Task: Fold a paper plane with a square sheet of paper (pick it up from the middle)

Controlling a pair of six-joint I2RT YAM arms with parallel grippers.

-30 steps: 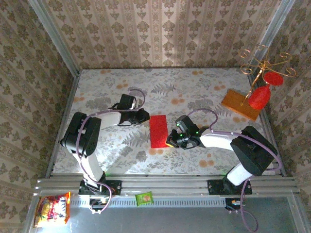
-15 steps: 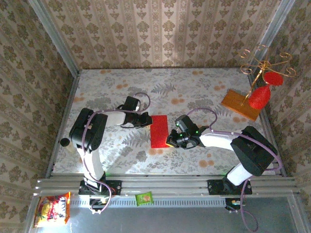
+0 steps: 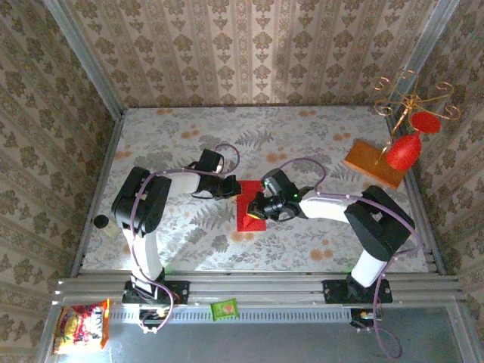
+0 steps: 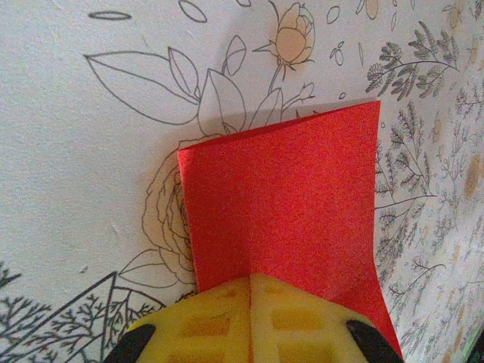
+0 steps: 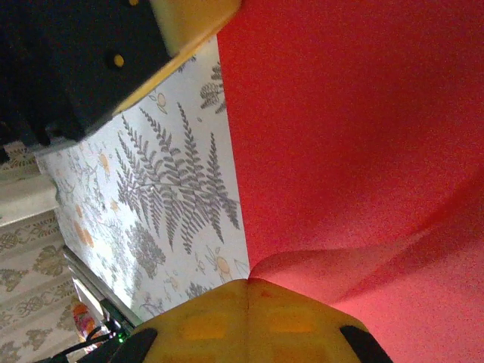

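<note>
Left gripper (image 4: 250, 291), right gripper (image 5: 248, 295) clamped on folded red paper (image 4: 280, 197); packet (image 3: 79, 327), seemingly snack, print unreadable.

Right fingers (image 5: 204, 325) pinched shut on red paper (image 5: 340, 128), left fingers (image 5: 197, 15) top-left, fern-print table (image 5: 166, 197).

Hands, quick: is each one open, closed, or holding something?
Left hand: closed, pinching the red paper.
Right hand: closed, pinching the same paper.

Right wrist view: red paper (image 5: 340, 113) cut off at top, right edges; near part hidden under right fingers (image 5: 204, 325).
</note>
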